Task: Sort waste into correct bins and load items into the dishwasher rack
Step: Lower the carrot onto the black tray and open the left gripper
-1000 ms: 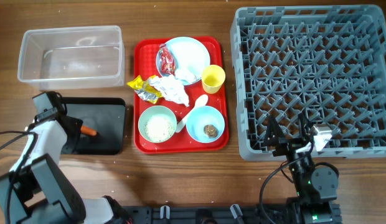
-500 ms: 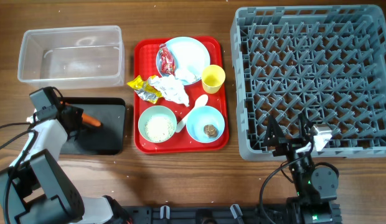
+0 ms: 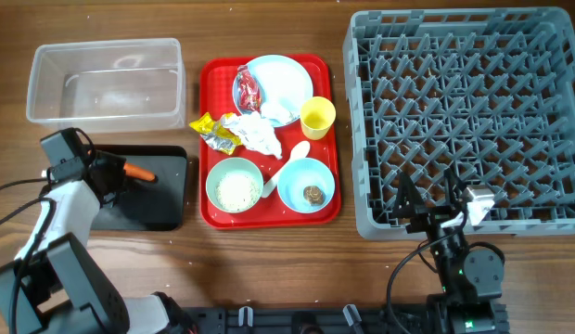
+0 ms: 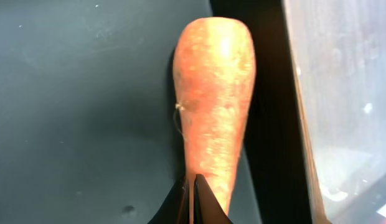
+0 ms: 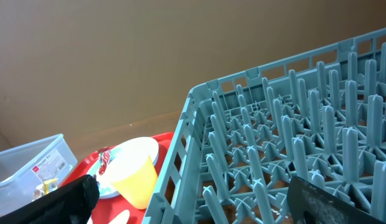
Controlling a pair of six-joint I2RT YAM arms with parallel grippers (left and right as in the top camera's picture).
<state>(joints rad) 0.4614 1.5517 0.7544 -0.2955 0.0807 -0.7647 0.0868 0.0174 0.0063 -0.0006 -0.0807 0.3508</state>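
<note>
An orange carrot [image 3: 140, 173] hangs over the far part of the black tray [image 3: 167, 206], and my left gripper [image 3: 121, 172] is shut on its thin end. In the left wrist view the carrot [image 4: 215, 99] points away from the closed tips of my left gripper [image 4: 193, 200]. The clear tub [image 3: 46, 93] stands just beyond. My right gripper [image 3: 427, 206] hangs open at the front edge of the grey dishwasher rack [image 3: 464, 111], holding nothing. In its own view the right gripper [image 5: 205, 205] faces the rack [image 5: 292, 155] and the yellow cup [image 5: 134, 177].
The red tray [image 3: 210, 139] holds a light-blue plate [image 3: 286, 79], the yellow cup [image 3: 317, 117], a green bowl of rice [image 3: 235, 184], a blue bowl [image 3: 297, 181] with a brown lump [image 3: 313, 195], a white spoon [image 3: 289, 162], tissue [image 3: 255, 134] and wrappers [image 3: 248, 90].
My left gripper has carried the carrot from the middle of the black tray toward its far edge, slightly rightward. The right arm has not moved.
</note>
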